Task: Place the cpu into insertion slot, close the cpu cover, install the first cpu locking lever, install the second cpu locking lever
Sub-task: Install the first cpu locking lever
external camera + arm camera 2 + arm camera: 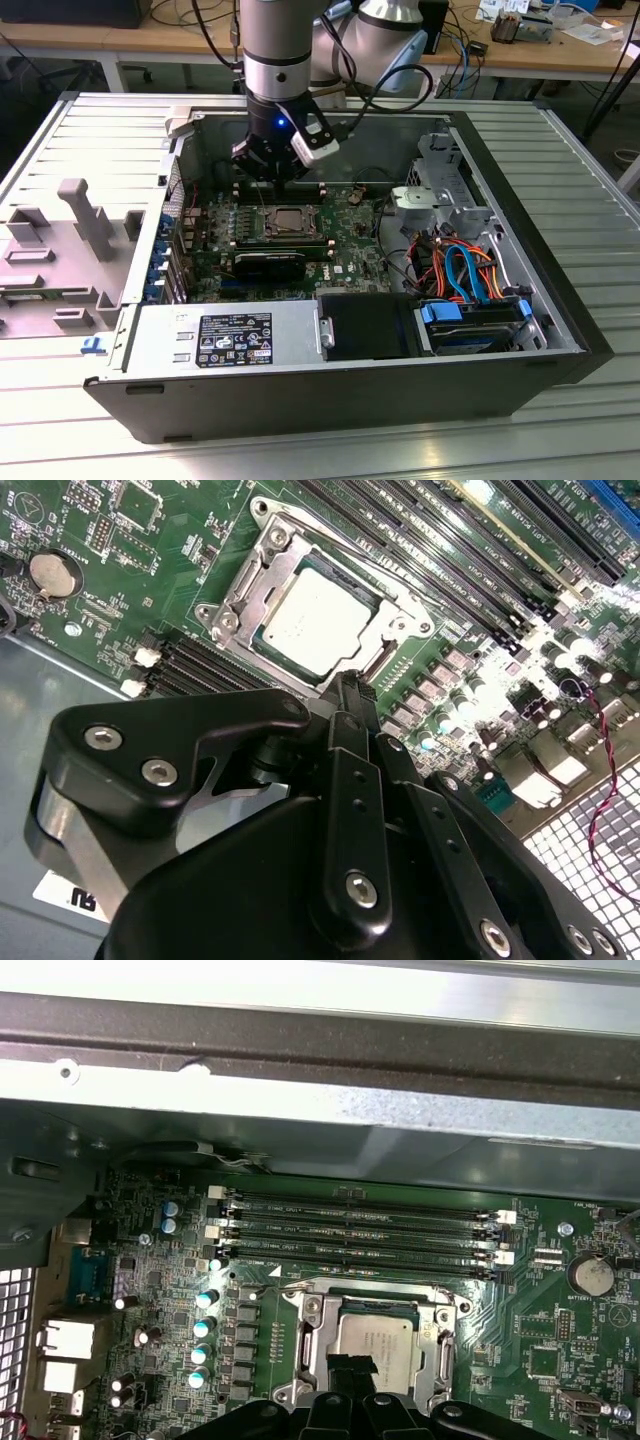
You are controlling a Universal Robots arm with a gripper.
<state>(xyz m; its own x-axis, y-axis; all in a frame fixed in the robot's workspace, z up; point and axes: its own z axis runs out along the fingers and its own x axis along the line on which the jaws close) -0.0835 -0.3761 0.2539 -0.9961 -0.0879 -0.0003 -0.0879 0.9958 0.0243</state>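
One cpu [318,620] lies seated in the slot [262,572], cover [240,585] closed around its edges. End effector [349,695] hovers just above the socket's far edge, fingers pinched together, gripping nothing; memory slots [360,1225] flank it.

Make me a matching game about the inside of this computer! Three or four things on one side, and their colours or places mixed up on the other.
Things:
1. cpu
2. memory slots
3. round battery
4. gripper

Descriptions:
A. long and black, lying side by side
B. black, right at the edge of the cpu cover
C. dull silver square in the insertion slot
D. shiny coin shape on the green board

Pairs: 1-C, 2-A, 3-D, 4-B
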